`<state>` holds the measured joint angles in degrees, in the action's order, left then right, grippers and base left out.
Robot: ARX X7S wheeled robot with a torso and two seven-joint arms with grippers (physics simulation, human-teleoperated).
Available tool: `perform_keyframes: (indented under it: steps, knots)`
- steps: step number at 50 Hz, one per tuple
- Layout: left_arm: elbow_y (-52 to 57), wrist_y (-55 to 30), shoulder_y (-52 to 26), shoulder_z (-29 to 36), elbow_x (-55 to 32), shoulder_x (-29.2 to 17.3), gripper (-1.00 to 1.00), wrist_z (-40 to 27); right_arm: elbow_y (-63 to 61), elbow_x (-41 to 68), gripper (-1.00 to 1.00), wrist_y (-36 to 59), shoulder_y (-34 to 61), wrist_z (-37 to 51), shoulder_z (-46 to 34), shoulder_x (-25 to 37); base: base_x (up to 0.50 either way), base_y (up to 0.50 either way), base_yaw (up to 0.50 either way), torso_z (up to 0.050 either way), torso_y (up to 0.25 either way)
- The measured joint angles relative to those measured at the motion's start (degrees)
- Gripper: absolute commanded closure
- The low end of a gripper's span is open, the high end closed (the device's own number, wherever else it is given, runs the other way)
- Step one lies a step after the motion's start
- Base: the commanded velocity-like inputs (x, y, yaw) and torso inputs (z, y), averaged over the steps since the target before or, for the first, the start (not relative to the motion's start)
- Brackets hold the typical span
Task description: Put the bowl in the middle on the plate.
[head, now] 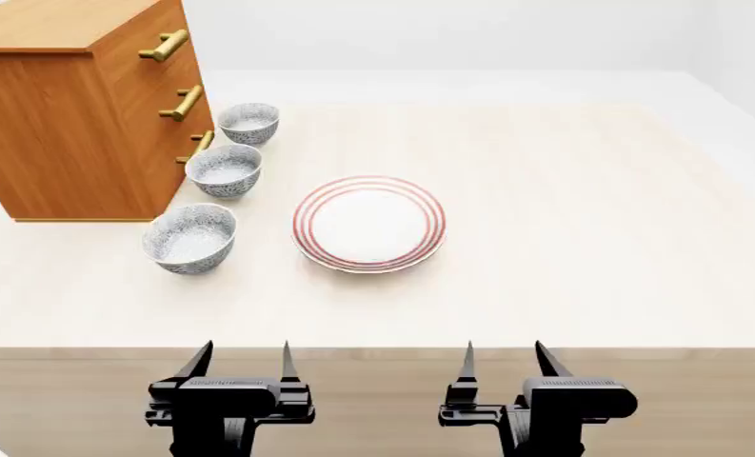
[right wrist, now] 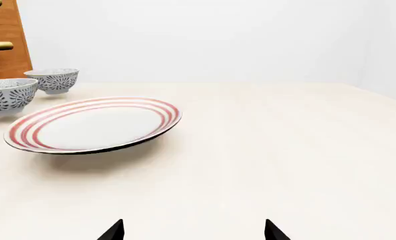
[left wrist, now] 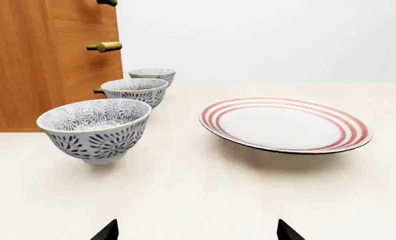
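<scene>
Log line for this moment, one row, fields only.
left gripper open, empty | right gripper open, empty | middle bowl on table beside drawer cabinet | plate bare | step: not started

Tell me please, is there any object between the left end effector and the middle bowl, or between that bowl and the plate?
The nearest bowl sits close to the left end effector's straight path to the middle bowl. Between that bowl and the plate only bare table shows.
</scene>
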<state>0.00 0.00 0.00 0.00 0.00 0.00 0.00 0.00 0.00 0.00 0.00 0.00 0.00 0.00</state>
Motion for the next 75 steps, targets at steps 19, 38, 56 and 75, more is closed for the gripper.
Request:
perform_keyframes:
  steps: [19,38,56,75]
  knots:
    - [0.7,-1.0,0.0,2.3,-2.5,-2.3,-1.00,-2.4,0.0,3.9,-1.00,0.1,-1.0,2.4,-2.5,2.2,0.00,0.00,0.00,0.000,0.000]
    - [22.6,-29.8,-10.3,3.7,-7.4,-5.7,-1.00,-3.9,-26.6,9.0,-1.00,31.3,5.4,5.3,-2.2,6.6,0.34,0.00,0.00,0.000,0.000]
    - [23.9,-31.7,-12.3,5.6,-7.5,-7.1,-1.00,-5.3,-30.3,11.5,-1.00,36.1,7.1,5.7,-2.0,7.8,0.50,0.00,0.00,0.000,0.000]
    - [23.4,-31.3,-13.0,6.0,-8.0,-8.0,-1.00,-6.6,-30.3,12.8,-1.00,35.8,7.1,6.1,-2.3,8.6,0.50,0.00,0.00,0.000,0.001]
